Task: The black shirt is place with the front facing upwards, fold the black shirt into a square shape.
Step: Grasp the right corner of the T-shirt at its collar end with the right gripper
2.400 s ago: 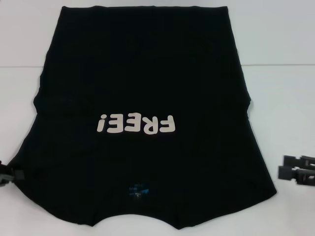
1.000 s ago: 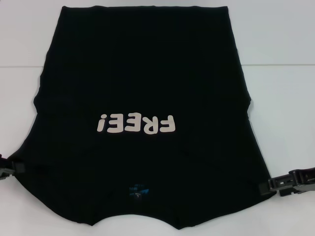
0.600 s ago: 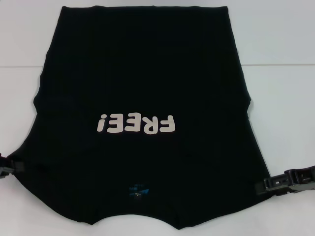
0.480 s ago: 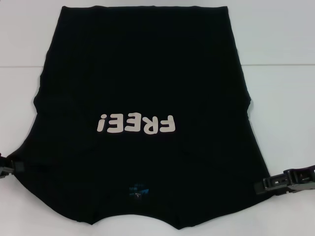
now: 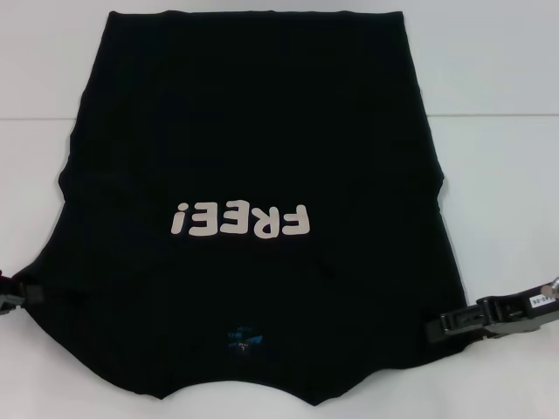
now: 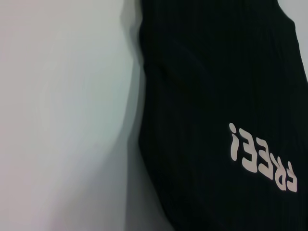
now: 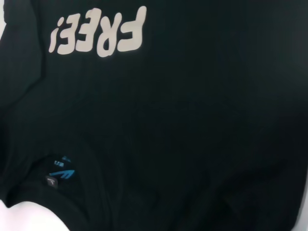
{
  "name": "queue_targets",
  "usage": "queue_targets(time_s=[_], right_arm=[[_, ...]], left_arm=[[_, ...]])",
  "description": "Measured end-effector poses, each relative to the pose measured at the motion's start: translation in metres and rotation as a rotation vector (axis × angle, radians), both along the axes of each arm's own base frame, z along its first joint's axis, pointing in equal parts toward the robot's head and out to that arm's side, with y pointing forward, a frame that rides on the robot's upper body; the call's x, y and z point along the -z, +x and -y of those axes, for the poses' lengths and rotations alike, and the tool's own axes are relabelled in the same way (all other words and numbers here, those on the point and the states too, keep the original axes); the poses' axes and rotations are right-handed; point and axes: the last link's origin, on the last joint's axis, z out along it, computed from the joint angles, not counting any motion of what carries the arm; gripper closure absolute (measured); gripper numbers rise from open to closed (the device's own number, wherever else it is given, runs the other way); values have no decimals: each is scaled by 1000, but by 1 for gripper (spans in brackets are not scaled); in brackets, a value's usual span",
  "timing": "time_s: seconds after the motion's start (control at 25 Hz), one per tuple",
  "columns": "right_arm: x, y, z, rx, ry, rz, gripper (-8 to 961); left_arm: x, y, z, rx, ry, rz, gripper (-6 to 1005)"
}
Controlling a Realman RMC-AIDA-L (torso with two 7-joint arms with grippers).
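White flat surface (image 5: pixel 498 175) carries the large plain black short-sleeved cotton T-shirt (image 5: pixel 253 131), spread front up across most of the head view, hem at far edge, collar at near edge. Chunky white "FREE!" lettering (image 5: pixel 242 221) reads upside down from the head camera, small blue neck label (image 5: pixel 242 337) sits just inside collar near the bottom. Left tool (image 5: pixel 16 298) at left frame edge, touching the shirt's left sleeve edge, mostly cut off, clenched on the cloth. Right tool (image 5: pixel 450 325) comes in low from the right, black fingers open at the right sleeve edge, not yet clenched on the black shirt fabric there; near right corner of the shirt looks pulled inward, white surface showing beside it. Left wrist view: shirt's side edge (image 6: pixel 144 120) against white surface (image 6: pixel 62 115), lettering (image 6: pixel 262 156) at one side. Right wrist view: black cloth fills frame, lettering (image 7: pixel 98 37) and blue label (image 7: pixel 61 174) visible, own fingers not shown
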Motion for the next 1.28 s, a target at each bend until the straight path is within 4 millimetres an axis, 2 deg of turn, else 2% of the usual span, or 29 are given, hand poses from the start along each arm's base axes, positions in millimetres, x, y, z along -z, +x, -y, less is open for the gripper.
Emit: queue_targets(time_s=[0.28, 0.72, 1.28], right_arm=[[6, -5, -1, -11, -6, -5, 99], [3, -6, -3, -30, -4, 11, 124], [2, -10, -7, -40, -25, 43, 751]], left_arm=[[0, 0, 0, 2, 3, 3, 979], [1, 1, 1, 5, 0, 10, 978], [-1, 2, -1, 11, 9, 13, 978]])
